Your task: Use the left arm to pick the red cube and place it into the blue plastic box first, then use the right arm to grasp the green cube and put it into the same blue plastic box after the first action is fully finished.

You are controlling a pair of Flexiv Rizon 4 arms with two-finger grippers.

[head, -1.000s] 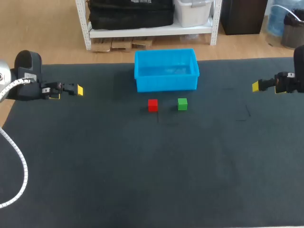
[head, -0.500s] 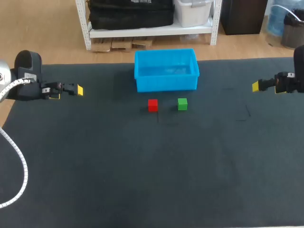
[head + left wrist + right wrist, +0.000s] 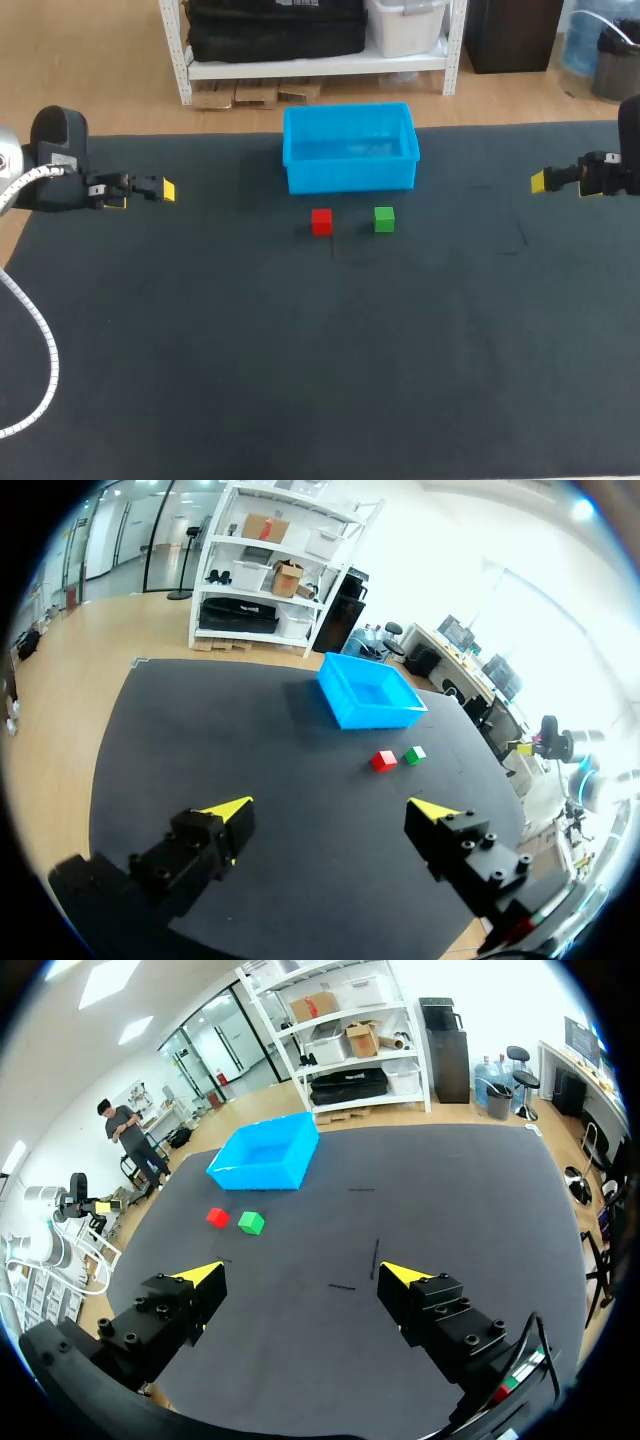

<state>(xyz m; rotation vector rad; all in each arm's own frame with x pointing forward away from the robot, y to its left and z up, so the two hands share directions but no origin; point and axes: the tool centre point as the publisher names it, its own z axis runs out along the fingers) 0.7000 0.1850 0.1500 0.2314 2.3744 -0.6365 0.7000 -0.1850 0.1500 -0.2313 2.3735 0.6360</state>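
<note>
Nothing has moved since the earlier frames: both arms and all three task objects lie as they did.

Head view. The left gripper (image 3: 150, 189) hangs over the far left edge of the table (image 3: 300, 380) and the right gripper (image 3: 545, 181) over the far right edge, each pointing inward toward the middle. Both are well apart from the objects, which reads as a waiting pose that leaves the centre free. The red cube (image 3: 321, 221) sits just on the near side of the blue box (image 3: 350, 176), with the green cube (image 3: 384, 219) near it on the right, the two apart. Red lies on the left arm's side and green on the right arm's, matching the order of the task. The box holds no cube.

Left wrist view. The left gripper (image 3: 332, 808) has its fingers spread wide with nothing between them. The red cube (image 3: 383, 761), its first target, lies well ahead of it, short of the box (image 3: 372, 716).

Right wrist view. The right gripper (image 3: 302, 1272) is likewise spread and empty. The green cube (image 3: 251, 1222) lies well ahead beside the red cube (image 3: 217, 1217). The first pick appears not yet begun.
</note>
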